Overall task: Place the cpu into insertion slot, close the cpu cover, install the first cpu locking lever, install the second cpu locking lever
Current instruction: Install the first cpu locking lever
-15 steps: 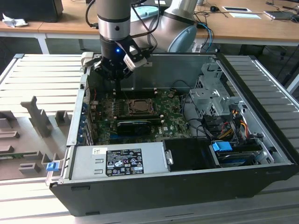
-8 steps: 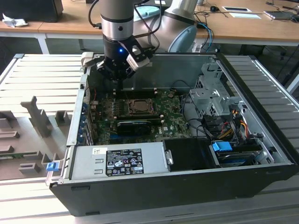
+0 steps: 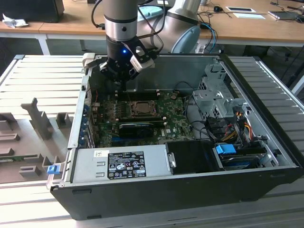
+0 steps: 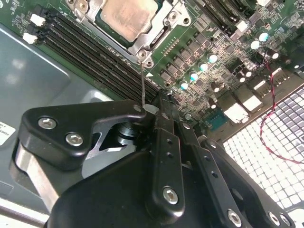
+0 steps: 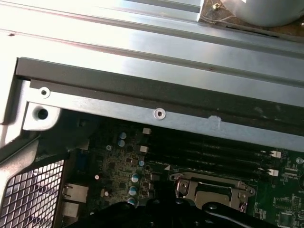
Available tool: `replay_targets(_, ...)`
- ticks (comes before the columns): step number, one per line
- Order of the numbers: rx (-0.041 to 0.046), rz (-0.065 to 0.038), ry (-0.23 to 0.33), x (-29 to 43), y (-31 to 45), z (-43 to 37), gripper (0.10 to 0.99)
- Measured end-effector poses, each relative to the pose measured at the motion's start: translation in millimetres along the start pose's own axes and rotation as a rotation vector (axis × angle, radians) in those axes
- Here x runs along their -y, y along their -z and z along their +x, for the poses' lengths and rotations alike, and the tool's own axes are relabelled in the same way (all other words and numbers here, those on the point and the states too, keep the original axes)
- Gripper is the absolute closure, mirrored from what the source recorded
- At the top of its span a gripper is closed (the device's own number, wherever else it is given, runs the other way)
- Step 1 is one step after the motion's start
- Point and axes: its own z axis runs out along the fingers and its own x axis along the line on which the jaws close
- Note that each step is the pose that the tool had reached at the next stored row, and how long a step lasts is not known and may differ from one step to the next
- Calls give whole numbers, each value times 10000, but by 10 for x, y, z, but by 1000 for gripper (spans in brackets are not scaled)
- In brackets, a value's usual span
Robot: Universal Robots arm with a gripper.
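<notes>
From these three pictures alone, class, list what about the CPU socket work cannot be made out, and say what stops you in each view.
- Exterior view: whether the locking levers are latched; the cpu and cpu cover are too small.
- Second wrist view: the cpu is cut off by the picture's edge; the lever runs behind the pincer.
- First wrist view: the pincer's dark body hides part of the cpu cover.

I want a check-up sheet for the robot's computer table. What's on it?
Surface: ribbed grey metal table holding an open computer case.
Job's things: cpu sits in the insertion slot; cpu cover lies closed around it; a thin wire lever stands up beside it.
Clutter: grey fixture blocks at the exterior view's left.
Grippers: gripper just above the lever's end.
Cables: red wire; coloured bundle.
Surroundings: wooden desks behind.
</notes>
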Motion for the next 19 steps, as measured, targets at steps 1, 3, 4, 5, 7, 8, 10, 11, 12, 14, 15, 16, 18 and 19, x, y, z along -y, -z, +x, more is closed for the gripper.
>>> replay_targets(1, -1, -1, 0, 0, 0, -2, 980)
replay_targets(3, 0, 0, 0, 1, 0, -8, 980)
replay_targets(4, 0, 0, 0, 2, 0, -10, 980)
replay_targets(5, 0, 0, 0, 2, 0, -14, 980)
replay_targets(7, 0, 0, 0, 4, 0, -22, 980)
replay_targets(8, 0, 0, 0, 4, 0, -26, 980)
replay_targets(10, 0, 0, 0, 6, 0, -37, 980)
replay_targets(11, 0, 0, 0, 7, 1, -42, 980)
replay_targets(12, 0, 0, 0, 8, 1, -46, 980)
replay_targets(14, 0, 0, 0, 9, 1, -54, 980)
replay_targets(15, 0, 0, 0, 10, 1, -59, 980)
replay_targets(16, 0, 0, 0, 11, 1, -63, 980)
replay_targets(18, 0, 0, -1, 13, 1, -77, 980)
replay_targets(19, 1, 0, 0, 15, 1, -87, 980)
